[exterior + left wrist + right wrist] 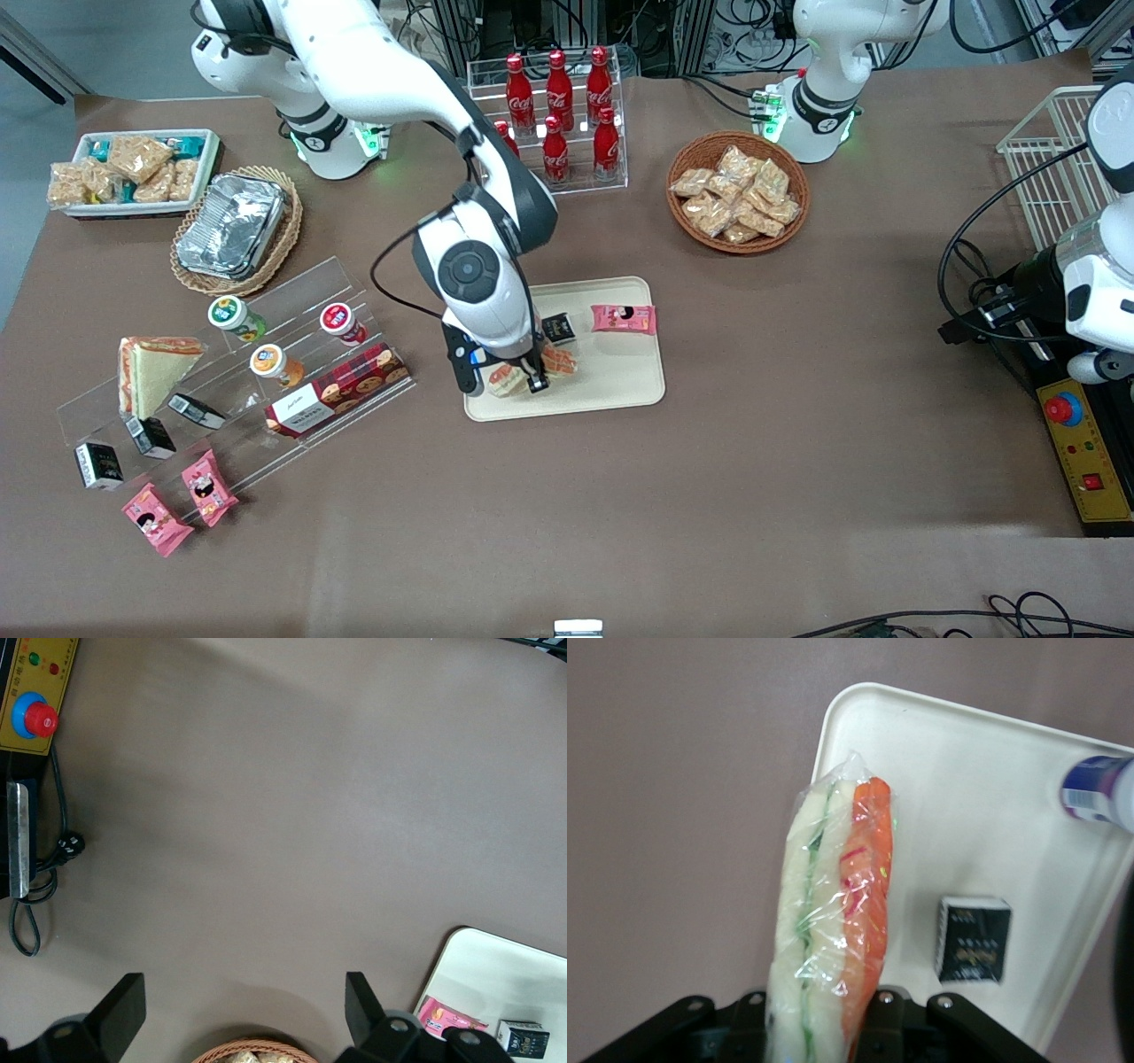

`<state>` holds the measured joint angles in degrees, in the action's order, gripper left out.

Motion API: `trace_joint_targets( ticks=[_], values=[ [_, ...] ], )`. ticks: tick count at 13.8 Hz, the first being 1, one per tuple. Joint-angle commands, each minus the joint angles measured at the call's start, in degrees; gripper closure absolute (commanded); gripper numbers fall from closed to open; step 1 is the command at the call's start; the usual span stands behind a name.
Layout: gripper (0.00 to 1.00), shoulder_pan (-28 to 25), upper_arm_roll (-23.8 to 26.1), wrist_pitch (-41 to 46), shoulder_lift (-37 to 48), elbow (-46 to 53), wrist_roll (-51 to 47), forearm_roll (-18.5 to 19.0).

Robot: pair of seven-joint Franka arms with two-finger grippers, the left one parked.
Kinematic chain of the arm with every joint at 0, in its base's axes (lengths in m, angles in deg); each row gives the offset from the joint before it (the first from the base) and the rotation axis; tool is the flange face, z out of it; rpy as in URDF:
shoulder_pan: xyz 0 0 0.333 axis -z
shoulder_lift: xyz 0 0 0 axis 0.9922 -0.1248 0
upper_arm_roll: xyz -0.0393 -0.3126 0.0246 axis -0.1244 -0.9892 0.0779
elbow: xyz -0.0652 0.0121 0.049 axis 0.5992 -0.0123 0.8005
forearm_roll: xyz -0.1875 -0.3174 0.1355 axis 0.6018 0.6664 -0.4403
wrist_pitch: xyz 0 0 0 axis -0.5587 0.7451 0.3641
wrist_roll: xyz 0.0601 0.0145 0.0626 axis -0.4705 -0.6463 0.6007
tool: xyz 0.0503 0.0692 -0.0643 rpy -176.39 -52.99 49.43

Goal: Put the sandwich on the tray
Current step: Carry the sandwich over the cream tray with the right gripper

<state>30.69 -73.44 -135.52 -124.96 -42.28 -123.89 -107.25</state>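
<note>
The table (709, 461) fills the front view, and at mid-frame sits the tray (620, 381), already carrying a small black box (559, 328) and a pink snack pack (624, 319). The right arm reaches down from the upper left of the frame, wrist bent so the gripper (518, 379) points at the tray's near corner. And there it is: the sandwich (833, 921), pinched between the gripper's closed fingers, standing on edge in its clear wrap, orange filling turned toward the tray's middle. In the wrist view it hangs over the tray's rim (833, 735), partly above the tray and partly above bare table. Whether it touches the tray yet, I can't tell. So the carry looks about done; what's left, by my reckoning, is setting it down and letting go. A second wedge (151, 372) waits on the clear stand at the frame's left.
</note>
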Motion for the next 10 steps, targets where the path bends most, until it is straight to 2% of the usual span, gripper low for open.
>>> trace_joint_targets(
  ticks=[1,5,10],
  values=[
    [1.00,-0.3,-1.0,-3.7,-4.1,1.0,-0.5,-1.5],
    [1.00,-0.3,-0.9,-7.5,-7.7,1.0,-0.9,-1.9],
    [1.00,-1.5,-0.9,-11.9,-9.4,1.0,-6.8,-1.9]
  ],
)
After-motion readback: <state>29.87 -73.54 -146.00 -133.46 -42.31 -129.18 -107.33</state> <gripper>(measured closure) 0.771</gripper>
